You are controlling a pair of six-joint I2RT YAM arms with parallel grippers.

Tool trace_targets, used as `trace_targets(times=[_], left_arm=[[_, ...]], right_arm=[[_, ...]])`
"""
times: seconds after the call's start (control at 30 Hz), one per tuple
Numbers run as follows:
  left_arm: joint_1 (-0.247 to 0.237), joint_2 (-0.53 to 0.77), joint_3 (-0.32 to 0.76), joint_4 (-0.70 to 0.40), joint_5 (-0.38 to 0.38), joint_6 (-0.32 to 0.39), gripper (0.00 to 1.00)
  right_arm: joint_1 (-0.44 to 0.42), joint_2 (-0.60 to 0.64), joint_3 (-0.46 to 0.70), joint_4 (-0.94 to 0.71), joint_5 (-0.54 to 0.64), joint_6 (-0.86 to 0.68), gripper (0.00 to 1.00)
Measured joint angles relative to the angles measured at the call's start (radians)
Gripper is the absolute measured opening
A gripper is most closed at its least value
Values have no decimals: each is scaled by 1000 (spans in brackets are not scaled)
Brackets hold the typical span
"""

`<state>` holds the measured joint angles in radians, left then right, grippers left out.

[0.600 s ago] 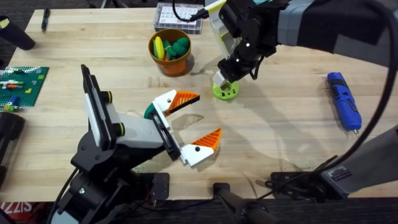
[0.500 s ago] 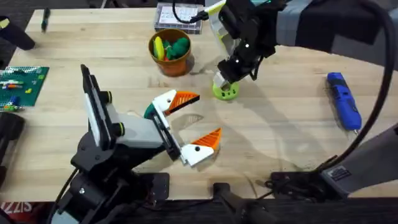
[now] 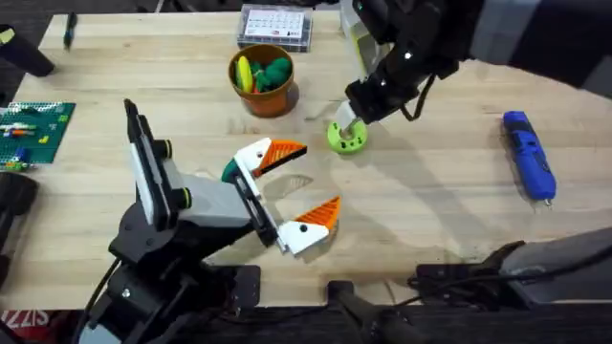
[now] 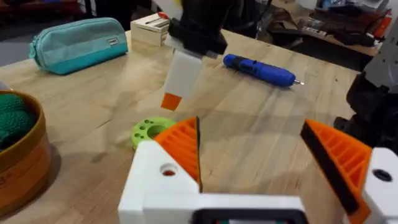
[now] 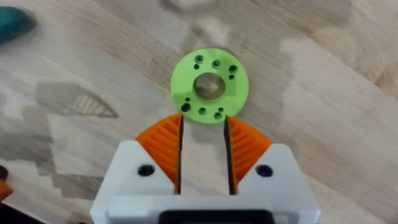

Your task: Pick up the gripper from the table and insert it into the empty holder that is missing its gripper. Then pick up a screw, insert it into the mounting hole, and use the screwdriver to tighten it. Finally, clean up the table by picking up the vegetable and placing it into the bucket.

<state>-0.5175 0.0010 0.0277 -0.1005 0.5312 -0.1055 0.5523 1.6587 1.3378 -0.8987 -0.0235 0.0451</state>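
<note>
Orange-brown, the bucket [image 3: 261, 80] overhead already holds vegetables, while the screwdriver [image 3: 529, 155] lies untouched on the table [image 3: 430, 210], so tightening seems undone. From the left wrist, the left gripper [image 4: 264, 158] hangs spread and empty. The right wrist view has the right gripper [image 5: 204, 152] narrowed, holding nothing, beside the green disc [image 5: 209, 86].

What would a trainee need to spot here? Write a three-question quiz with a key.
1. True or false: the blue screwdriver lies untouched on the table.
2. The green disc sits under which gripper? A) left B) right
3. Fill in: the orange bucket holds yellow and ____ items.

Key: 1 true; 2 B, the right gripper, while the left gripper is spread wide open; 3 green.
</note>
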Motion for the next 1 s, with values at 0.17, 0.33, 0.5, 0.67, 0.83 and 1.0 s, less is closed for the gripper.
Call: trace_targets(times=[0.17,0.33,0.5,0.67,0.83,1.0], left_arm=[[0,0,0,0,0,0,986],[0,0,0,0,0,0,986],[0,0,0,0,-1,0,986],[0,0,0,0,-1,0,986],[0,0,0,0,-1,0,986],[0,0,0,0,-1,0,986]], right_arm=[[48,-2,-10,20,1,3,378],[110,4,-71,75,35,16,378],[121,6,-133,122,64,47,378],[120,6,-189,194,79,80,378],[120,10,-204,237,83,94,378],[120,27,-204,256,87,100,378]])
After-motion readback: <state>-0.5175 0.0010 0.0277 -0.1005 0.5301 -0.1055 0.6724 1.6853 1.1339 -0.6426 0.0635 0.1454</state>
